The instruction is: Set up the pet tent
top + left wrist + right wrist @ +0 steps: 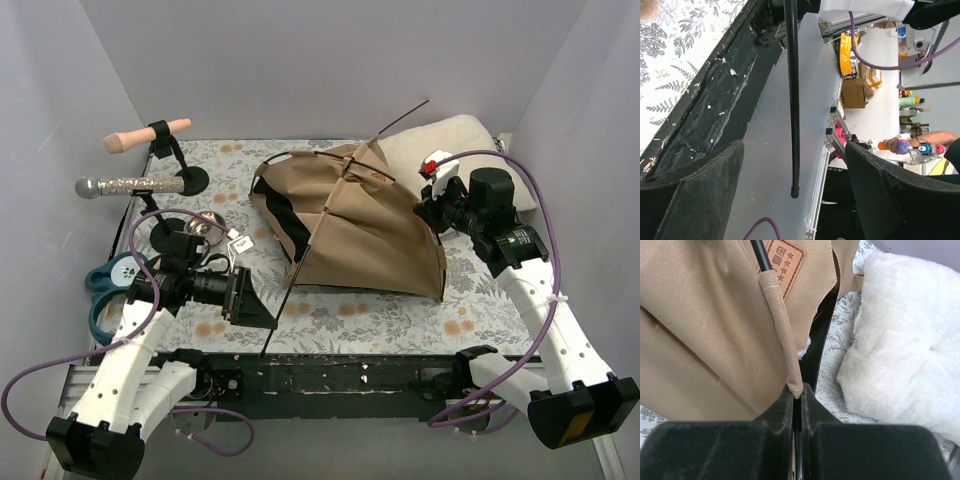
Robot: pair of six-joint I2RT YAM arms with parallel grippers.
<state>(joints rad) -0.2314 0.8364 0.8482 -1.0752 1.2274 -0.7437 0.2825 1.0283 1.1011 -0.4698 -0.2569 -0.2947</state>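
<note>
Pale lilac walls close in a bench (400, 320) covered with floral cloth. On it the pet tent (360, 225) sits slumped and only partly raised, from the middle toward the far edge. Its right side is near a cream pillow (460, 140) in the far right corner. One thin black pole (300, 270) slants from the tent down to the near edge. The left tool (795, 165) is spread there, and the pole's capped tip hangs between its fingers (690, 200) without touching either. The right tool (796, 395) is pressed together, pinching the end of a tan fabric sleeve on the tent's right side, near the brown label (784, 262).
</note>
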